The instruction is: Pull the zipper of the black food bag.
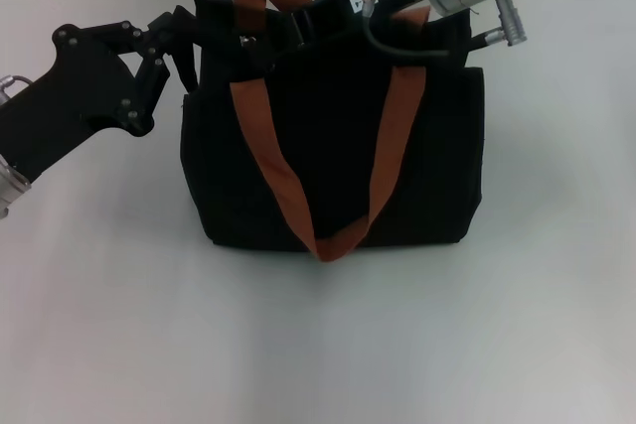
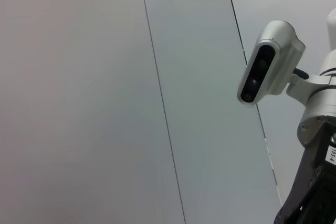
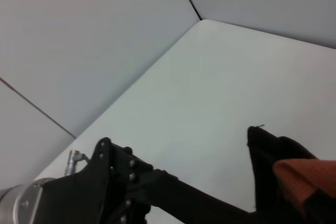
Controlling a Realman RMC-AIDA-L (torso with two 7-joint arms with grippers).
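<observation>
The black food bag (image 1: 338,166) stands upright in the middle of the white table, with two orange-brown straps (image 1: 268,156) hanging down its front. My left gripper (image 1: 191,32) comes in from the left and is shut on the bag's top left corner. My right gripper (image 1: 260,47) reaches down from the upper right along the bag's top edge. Its tip is at a small silver glint, the zipper (image 1: 244,42), near the left end. In the right wrist view the bag's corner (image 3: 262,150) and a strap (image 3: 304,177) show beside the left arm's black linkage (image 3: 115,171).
The white table (image 1: 318,345) spreads out in front of the bag and to both sides. A grey wall stands behind it. The left wrist view shows only the wall panels and my right arm with its wrist camera (image 2: 268,61).
</observation>
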